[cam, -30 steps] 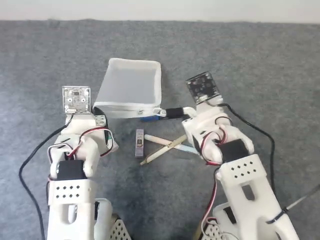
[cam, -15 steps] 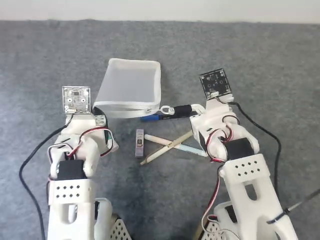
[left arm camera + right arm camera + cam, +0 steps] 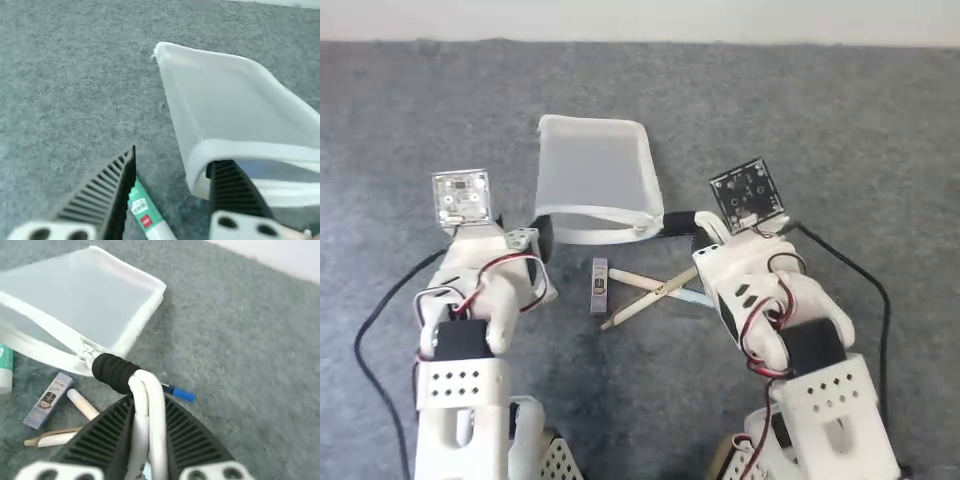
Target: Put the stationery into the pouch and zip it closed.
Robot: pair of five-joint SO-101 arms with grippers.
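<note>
Right now the right gripper (image 3: 147,402) clamps the white cord loop of the pouch's zipper pull, its black sleeve just ahead, while the left gripper (image 3: 175,160) gapes wide opposite.

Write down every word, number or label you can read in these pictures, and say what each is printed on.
Green-and-white tube: label print, too blurred to read.
Small purple packet: print and a picture, too small to read.
Tan stick: dark marks, too small to read.
</note>
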